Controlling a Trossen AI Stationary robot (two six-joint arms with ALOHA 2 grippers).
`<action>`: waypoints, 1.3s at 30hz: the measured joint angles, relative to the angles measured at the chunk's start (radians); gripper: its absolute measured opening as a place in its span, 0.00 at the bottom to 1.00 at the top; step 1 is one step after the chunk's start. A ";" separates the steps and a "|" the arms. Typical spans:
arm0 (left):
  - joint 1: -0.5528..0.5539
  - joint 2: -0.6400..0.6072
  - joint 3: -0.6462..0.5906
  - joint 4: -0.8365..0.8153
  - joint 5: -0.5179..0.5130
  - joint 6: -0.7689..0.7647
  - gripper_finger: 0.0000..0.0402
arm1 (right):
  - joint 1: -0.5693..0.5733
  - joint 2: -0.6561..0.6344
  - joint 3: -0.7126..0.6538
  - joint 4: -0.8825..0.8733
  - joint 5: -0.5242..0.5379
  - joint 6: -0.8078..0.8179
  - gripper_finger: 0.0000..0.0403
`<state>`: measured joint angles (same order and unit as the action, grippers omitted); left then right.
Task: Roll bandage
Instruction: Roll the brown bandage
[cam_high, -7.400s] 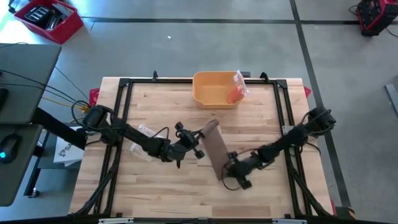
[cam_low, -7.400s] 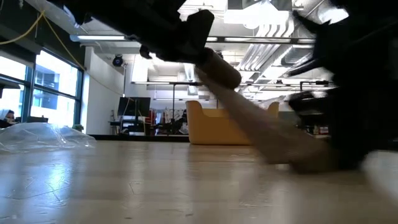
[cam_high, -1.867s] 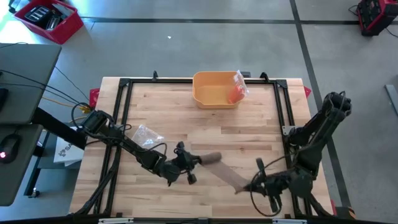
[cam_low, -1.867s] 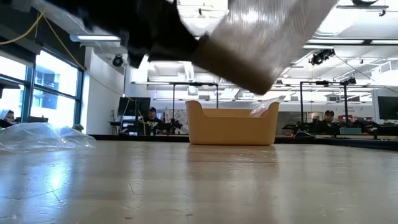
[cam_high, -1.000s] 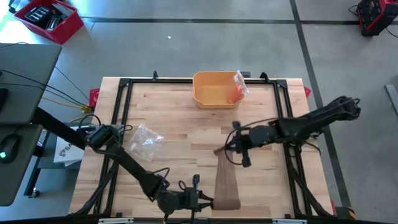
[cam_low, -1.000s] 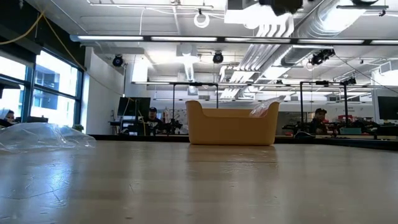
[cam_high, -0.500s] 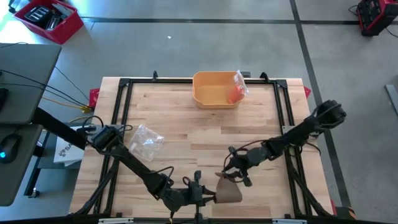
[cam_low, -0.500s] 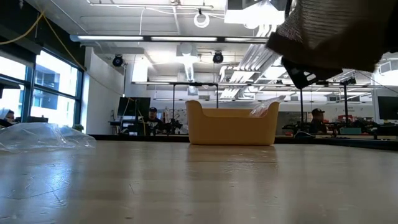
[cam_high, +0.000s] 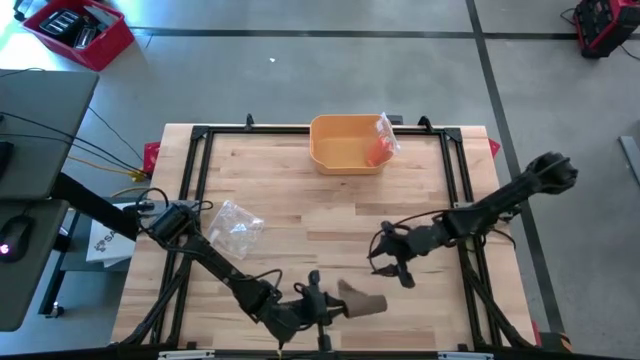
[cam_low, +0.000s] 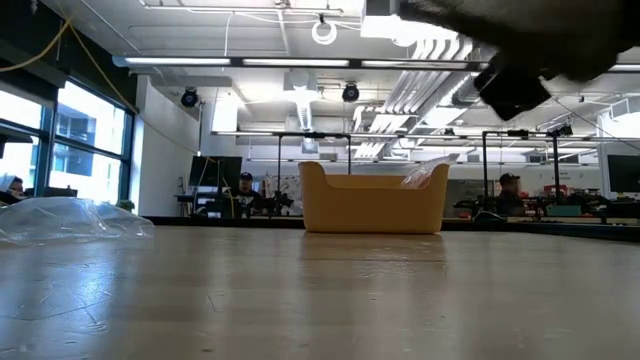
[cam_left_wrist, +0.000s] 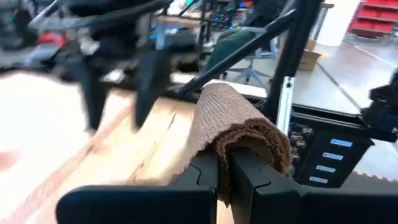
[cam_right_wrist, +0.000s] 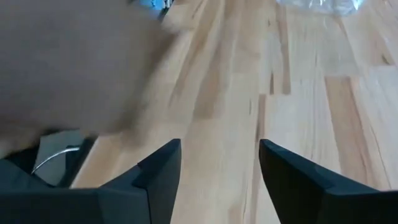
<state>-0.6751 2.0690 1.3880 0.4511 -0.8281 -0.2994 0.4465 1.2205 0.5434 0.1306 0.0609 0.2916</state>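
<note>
The brown bandage (cam_high: 362, 301) is bunched into a short, loose wrap near the table's near edge, around the tips of my left gripper (cam_high: 330, 305), which is shut on it. In the left wrist view the bandage (cam_left_wrist: 239, 121) arches over the fingertips of my left gripper (cam_left_wrist: 225, 163). My right gripper (cam_high: 388, 262) hovers just beyond the bandage toward the far right, open and holding nothing. In the right wrist view my right gripper (cam_right_wrist: 219, 168) shows only bare wood in its gap, with the bandage (cam_right_wrist: 74, 68) a brown blur to one side. My left gripper pinches the inner end of the bandage (cam_left_wrist: 225, 149) between its two shut fingers, and the rest of the strip curls over and around the fingertips (cam_left_wrist: 245, 171). The fingers lie nearly level and point toward the table's right. The bandage is held above the tabletop, slack.
A yellow bin (cam_high: 335, 150) with an orange packet (cam_high: 380, 148) stands at the far edge. A clear plastic bag (cam_high: 236, 222) lies at the left. Black frame rails (cam_high: 462, 190) run along the table's sides. Bare wood lies between the bin and the grippers.
My right gripper carried the bandage's free end toward the near edge, folding the stretched strip back onto the left gripper. It then opened, let go and drew back a little toward the far edge. My left gripper rolled about its own axis, and the strip is now a short bunch.
</note>
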 joint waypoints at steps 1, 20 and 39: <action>0.000 0.004 0.000 -0.019 -0.015 -0.037 0.01 | 0.025 -0.019 0.000 -0.031 0.028 0.010 0.51; 0.224 0.128 -0.001 -0.366 0.095 -0.590 0.01 | 0.341 -0.034 -0.001 -0.234 0.226 0.157 0.51; 0.335 0.122 -0.248 0.018 0.204 -0.623 0.01 | 0.053 0.441 -0.001 0.241 0.232 -0.165 0.50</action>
<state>-0.3397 2.1906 1.1400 0.4693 -0.6238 -0.9222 0.4995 1.6619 0.5427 0.3721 0.2928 0.1265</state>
